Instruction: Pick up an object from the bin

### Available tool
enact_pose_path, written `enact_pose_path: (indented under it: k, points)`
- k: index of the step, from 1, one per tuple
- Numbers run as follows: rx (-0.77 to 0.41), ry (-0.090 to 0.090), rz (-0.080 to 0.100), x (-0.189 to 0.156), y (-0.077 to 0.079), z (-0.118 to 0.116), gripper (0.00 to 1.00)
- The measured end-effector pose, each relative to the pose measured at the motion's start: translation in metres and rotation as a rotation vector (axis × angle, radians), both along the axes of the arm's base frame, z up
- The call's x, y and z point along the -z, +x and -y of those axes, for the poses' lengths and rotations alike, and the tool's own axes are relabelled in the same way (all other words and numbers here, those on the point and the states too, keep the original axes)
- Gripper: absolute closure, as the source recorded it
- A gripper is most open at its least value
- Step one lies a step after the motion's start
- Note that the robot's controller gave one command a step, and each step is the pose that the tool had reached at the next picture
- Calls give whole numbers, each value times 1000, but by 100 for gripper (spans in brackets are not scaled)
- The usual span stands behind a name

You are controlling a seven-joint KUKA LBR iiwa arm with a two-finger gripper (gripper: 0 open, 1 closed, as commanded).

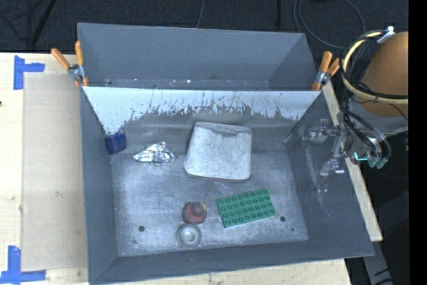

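My gripper (323,153) hangs over the bin's right sloping wall, open, with nothing between its fingers. The nearest thing is a grey square pad (219,151) lying flat in the middle of the floor, well to the gripper's left. A green studded plate (245,208) lies below the pad, toward the front. No thing in the bin touches the gripper.
A reddish-brown round piece (195,211) and a silver round cap (189,235) sit close together at the front centre. A crumpled foil ball (153,155) and a small blue block (115,142) lie at the left. The arm stands outside the right rim.
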State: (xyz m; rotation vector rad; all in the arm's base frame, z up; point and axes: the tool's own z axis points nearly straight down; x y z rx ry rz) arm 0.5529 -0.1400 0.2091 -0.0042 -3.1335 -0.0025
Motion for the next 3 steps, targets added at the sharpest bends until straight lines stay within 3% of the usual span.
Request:
enact_pose_path:
  k: [1, 2, 3]
  points:
    - [-169, 3, -2, 100, -59, -47, 0]
    - [-389, -7, 19, 135, -40, -97, 0]
    - [-394, -7, 34, 132, -36, -99, 100]
